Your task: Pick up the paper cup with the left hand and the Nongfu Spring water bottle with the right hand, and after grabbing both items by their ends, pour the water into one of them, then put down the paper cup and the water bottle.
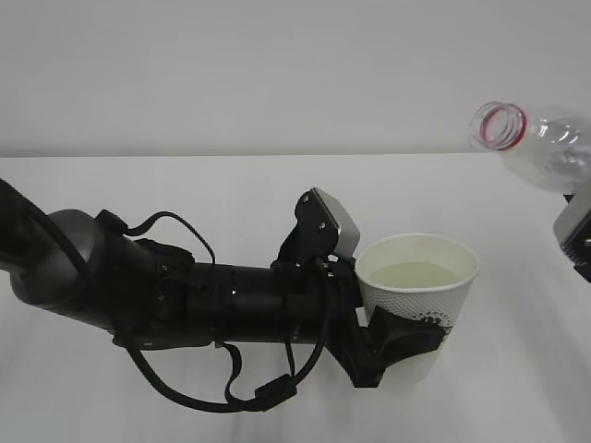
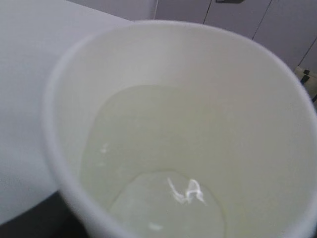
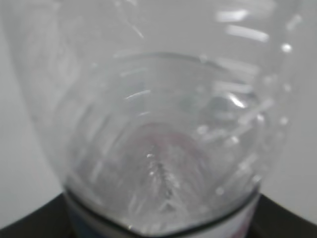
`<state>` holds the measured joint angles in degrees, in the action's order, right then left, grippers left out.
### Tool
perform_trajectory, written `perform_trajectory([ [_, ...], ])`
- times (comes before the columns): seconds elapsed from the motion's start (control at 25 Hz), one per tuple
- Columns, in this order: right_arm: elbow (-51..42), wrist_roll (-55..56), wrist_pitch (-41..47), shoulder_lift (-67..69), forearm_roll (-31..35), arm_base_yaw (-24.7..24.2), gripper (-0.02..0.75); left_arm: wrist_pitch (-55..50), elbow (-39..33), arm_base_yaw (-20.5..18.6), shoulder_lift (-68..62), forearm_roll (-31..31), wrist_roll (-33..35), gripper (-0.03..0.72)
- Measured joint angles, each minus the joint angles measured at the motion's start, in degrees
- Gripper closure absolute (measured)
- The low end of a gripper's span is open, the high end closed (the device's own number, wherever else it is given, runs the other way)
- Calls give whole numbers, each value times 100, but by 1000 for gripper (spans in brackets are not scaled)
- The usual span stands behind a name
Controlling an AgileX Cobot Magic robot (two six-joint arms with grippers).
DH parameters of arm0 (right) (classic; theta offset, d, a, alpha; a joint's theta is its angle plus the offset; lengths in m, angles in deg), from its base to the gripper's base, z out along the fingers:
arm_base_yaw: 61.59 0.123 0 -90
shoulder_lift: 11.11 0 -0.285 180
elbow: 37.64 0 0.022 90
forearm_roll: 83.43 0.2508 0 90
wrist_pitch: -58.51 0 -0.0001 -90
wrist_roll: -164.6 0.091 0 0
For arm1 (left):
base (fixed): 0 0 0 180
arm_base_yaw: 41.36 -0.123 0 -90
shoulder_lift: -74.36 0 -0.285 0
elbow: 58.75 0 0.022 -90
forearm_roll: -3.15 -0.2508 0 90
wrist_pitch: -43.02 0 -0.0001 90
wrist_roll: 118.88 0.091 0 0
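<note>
**Black grippers, water already in the cup**

Black and cable-draped, the left hand reaches in from the lower left of the exterior frame, its jaws clasped around the lower side of the small white tapered paper cup, which stands upright right of centre. Clear water stands well up in the cup, seen plainly in the left wrist view. At the right edge, only a grey-and-black part of the right hand shows; its jaws are out of sight there, though the right wrist view looks along the tall clear plastic Nongfu Spring water bottle, so it appears gripped. That bottle sits in the upper right corner, tilted, its open red-ringed mouth pointing left, above and apart from the cup. Pouring seems done; setting both down remains.
</note>
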<state>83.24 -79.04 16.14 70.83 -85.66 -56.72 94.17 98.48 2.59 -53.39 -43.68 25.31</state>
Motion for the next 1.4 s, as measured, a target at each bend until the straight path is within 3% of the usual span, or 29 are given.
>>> perform_trajectory([
  [0.88,0,4873,-378,0,0,0,337,10,0,0,0,188,0,208],
  [1.4,-550,6045,-1102,-22,0,0,337,66,0,0,0,190,0,208],
])
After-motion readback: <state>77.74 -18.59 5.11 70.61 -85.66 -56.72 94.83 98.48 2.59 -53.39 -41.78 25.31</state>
